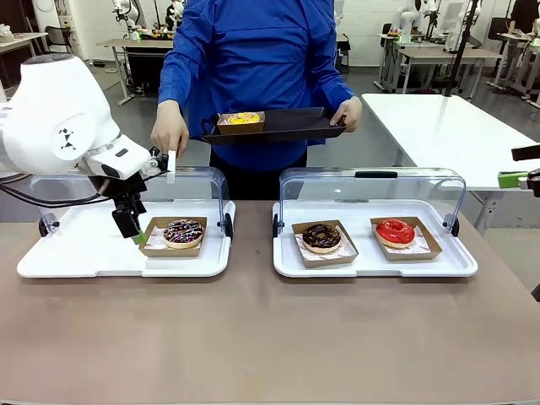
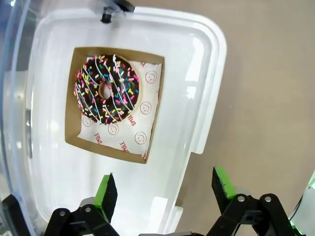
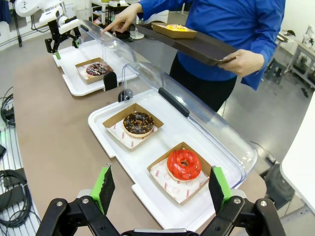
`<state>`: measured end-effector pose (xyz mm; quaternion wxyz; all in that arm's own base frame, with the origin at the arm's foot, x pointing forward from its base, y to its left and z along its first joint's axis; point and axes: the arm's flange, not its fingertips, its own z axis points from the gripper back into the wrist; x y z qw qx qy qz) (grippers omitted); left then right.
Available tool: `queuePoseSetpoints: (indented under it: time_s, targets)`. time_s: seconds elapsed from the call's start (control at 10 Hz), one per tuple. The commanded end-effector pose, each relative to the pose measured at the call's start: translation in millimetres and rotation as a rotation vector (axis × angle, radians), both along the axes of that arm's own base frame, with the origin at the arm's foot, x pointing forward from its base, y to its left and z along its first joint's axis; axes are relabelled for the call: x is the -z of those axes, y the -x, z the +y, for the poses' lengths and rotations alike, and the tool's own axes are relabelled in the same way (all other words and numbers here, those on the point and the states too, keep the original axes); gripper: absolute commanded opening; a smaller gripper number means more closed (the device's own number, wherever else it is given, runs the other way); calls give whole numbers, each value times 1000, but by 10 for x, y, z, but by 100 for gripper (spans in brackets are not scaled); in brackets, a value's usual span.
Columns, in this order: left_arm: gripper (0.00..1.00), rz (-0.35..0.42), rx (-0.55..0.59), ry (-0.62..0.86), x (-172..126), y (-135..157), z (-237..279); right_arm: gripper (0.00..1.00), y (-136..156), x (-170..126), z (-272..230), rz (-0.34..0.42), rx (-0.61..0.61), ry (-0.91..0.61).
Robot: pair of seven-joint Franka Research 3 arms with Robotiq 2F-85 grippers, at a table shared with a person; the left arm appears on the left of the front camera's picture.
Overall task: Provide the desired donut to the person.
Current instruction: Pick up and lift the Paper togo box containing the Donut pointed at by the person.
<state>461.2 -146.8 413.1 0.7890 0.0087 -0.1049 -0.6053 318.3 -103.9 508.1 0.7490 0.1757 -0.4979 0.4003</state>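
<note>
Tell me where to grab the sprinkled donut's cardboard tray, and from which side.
Probably pinch a side wall of the cardboard tray, from above on the robot's side: the donut fills the middle, and the clear lid stands raised behind. The left gripper is open.

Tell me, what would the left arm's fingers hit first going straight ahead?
Probably the white plastic tray, right beside the brown cardboard box holding the sprinkled chocolate donut; the left arm's open fingers point down at it, though depth is unclear.

You see brown table [image 1: 253, 337]: left white tray [image 1: 76, 253] along far edge, left side; right white tray [image 1: 363, 253] just beside it.
</note>
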Motion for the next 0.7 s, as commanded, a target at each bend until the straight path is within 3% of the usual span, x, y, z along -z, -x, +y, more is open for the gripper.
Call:
queuePoseSetpoints:
  time_s: [0.0, 0.1, 0.2, 0.3, 0.6]
  targets:
    - [100, -42, 48, 13, 99, -19, 84, 100, -47, 26, 4, -28, -6, -23]
    - [100, -69, 77, -1, 158, -50, 167, 100, -47, 26, 4, -28, -6, -23]
    - [100, -43, 158, 19, 142, -53, 215, 100, -47, 26, 4, -28, -6, -23]
    - [100, -23, 28, -2, 98, -61, 88, 100, -47, 26, 4, -28, -6, -23]
    - [100, -33, 66, -4, 119, -68, 133, 100, -47, 26, 4, -28, -6, -23]
